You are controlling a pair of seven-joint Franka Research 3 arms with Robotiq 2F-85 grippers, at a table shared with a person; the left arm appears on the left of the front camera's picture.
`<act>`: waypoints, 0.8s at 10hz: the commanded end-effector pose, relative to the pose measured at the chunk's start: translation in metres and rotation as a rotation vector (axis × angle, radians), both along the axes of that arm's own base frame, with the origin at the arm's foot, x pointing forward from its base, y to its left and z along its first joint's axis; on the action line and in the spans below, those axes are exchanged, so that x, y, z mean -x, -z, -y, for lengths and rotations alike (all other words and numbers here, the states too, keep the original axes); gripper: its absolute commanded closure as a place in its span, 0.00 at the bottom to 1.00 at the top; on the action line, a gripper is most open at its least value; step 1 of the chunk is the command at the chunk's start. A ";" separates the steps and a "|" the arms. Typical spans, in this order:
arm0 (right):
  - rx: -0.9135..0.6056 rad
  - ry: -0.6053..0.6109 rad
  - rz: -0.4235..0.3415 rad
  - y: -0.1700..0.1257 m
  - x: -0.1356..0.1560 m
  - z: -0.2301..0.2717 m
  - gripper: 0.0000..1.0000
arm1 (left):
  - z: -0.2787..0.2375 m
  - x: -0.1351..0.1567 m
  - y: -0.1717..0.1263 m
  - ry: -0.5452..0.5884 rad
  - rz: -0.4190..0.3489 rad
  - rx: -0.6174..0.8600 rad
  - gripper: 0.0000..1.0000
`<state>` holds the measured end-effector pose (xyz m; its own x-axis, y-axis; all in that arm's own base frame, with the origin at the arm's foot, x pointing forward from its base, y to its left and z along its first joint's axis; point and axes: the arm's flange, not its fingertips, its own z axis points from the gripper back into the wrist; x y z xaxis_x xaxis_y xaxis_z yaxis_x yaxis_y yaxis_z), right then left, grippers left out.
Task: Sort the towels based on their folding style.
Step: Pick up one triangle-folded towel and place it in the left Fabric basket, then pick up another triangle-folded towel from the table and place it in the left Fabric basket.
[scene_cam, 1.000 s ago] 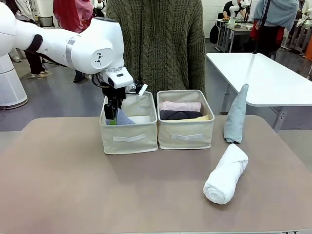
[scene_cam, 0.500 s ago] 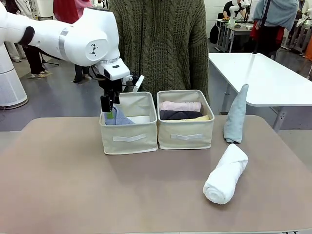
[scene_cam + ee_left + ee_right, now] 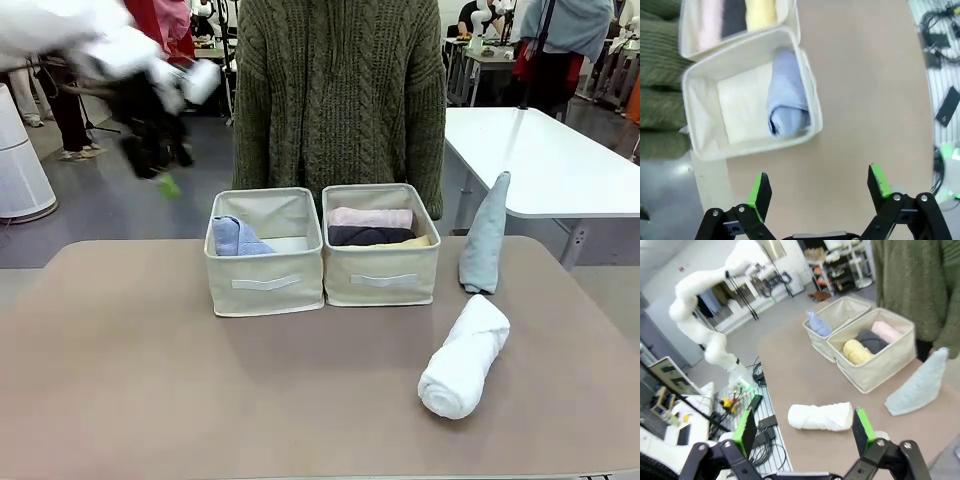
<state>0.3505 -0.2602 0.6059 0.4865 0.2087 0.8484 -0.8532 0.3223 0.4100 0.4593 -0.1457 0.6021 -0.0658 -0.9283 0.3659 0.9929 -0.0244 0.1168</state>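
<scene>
By fold, light blue cone-folded terry towel (image 3: 236,238) binned apart from pink, grey, yellow rolled towels (image 3: 368,236); left gripper (image 3: 819,184), right gripper (image 3: 803,427) fingers wide, empty.

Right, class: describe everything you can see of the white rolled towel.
The white towel looks like soft terry, rolled into a thick, slightly creased cylinder. It lies on its side on the taupe table, set diagonally, one spiral end towards the near edge. It sits right of the beige bins and in front of the pale teal cone-folded towel, apart from both. Only the table touches it.
</scene>
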 end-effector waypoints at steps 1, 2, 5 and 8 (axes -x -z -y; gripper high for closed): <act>-0.014 -0.004 0.004 -0.001 0.001 -0.003 0.00 | -0.097 0.045 -0.014 -0.104 0.029 0.133 0.00; -0.014 -0.004 0.004 -0.001 0.001 -0.003 0.00 | -0.132 0.055 -0.021 -0.166 0.032 0.238 0.00; -0.014 -0.004 0.004 -0.001 0.001 -0.003 0.00 | -0.185 0.040 -0.014 -0.261 -0.029 0.269 0.00; -0.014 -0.004 0.004 -0.001 0.001 -0.003 0.00 | -0.203 0.067 -0.022 -0.272 -0.002 0.292 0.00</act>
